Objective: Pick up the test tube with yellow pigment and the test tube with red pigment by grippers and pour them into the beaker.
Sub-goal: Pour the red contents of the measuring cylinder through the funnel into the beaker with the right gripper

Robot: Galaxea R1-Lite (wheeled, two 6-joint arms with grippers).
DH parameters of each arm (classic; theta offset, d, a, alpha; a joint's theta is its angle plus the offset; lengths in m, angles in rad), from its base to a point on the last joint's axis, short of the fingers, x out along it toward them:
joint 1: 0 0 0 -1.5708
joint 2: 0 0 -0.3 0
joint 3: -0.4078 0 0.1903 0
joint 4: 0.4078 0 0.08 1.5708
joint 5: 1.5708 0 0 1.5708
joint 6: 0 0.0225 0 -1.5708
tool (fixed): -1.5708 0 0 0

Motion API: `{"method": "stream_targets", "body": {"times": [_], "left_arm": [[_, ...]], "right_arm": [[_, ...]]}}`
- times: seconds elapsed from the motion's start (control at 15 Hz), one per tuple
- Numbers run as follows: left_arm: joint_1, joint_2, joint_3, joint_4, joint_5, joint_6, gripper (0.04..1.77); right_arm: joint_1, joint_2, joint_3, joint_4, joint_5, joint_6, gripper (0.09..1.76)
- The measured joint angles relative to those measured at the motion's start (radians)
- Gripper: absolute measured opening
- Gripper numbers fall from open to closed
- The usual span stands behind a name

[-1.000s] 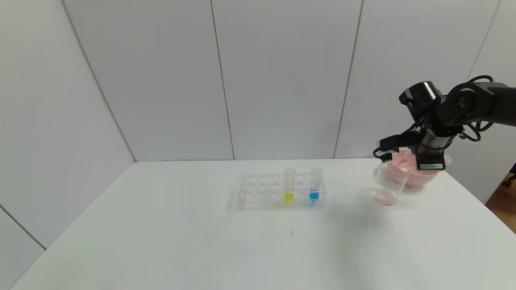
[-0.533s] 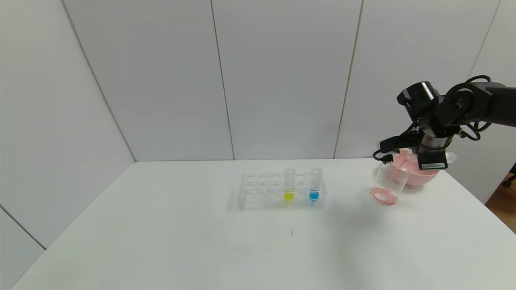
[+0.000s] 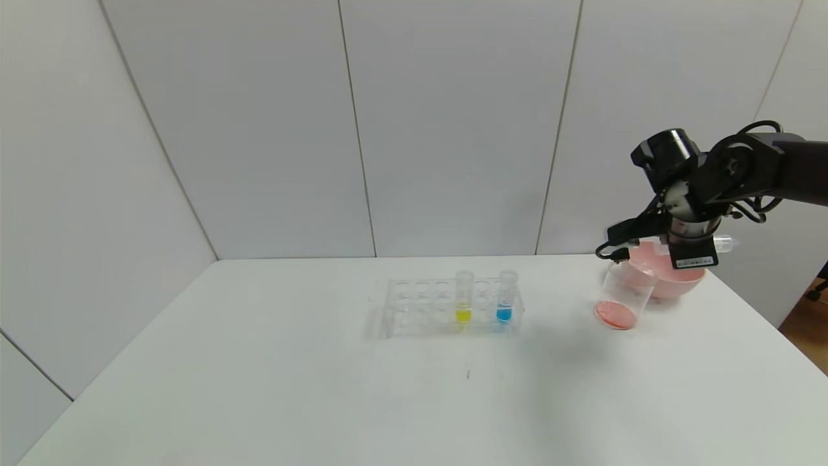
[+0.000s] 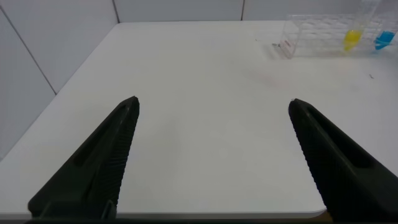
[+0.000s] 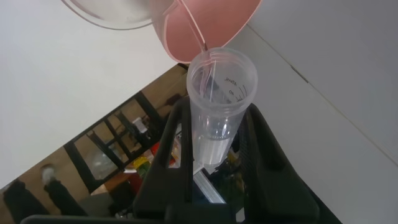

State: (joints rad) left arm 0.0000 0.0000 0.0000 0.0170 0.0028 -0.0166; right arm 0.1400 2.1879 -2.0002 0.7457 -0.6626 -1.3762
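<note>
The right gripper [image 3: 693, 248], raised above the table's [image 3: 414, 388] far right corner, is clamped on the test tube with red pigment [image 5: 217, 106], which lies tipped on its side between the black fingers [image 5: 261, 146] with its mouth toward the beaker [image 3: 622, 299]; in the right wrist view a thin red thread runs from the tube's lip and little liquid seems left inside. The beaker stands just in front of the pink bowl [image 3: 673, 275] with a shallow red-pink pool on its bottom, suggesting the red pour is nearly done. To finish well, the arm should hold the tilt steady until the last drops fall, keep the lip over the beaker's opening rather than the bowl, and only then right the tube without flicking it. The test tube with yellow pigment [image 3: 464, 299] is upright in the clear rack [image 3: 414, 310] at mid-table, well apart from the beaker, beside a tube of blue liquid [image 3: 506, 298] that must be left alone. The left gripper [image 4: 211, 155] hangs with its fingers spread wide and empty over the table's near left edge, taking no part.
</note>
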Motion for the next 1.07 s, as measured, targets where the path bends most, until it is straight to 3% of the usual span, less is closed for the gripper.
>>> {"method": "stream_targets", "body": {"times": [1.07], "left_arm": [[0.0, 0.0, 0.0, 0.0, 0.0, 0.0, 1.72]], "right_arm": [[0.039, -0.004, 0.0, -0.041, -0.155, -0.156, 0.5]]}}
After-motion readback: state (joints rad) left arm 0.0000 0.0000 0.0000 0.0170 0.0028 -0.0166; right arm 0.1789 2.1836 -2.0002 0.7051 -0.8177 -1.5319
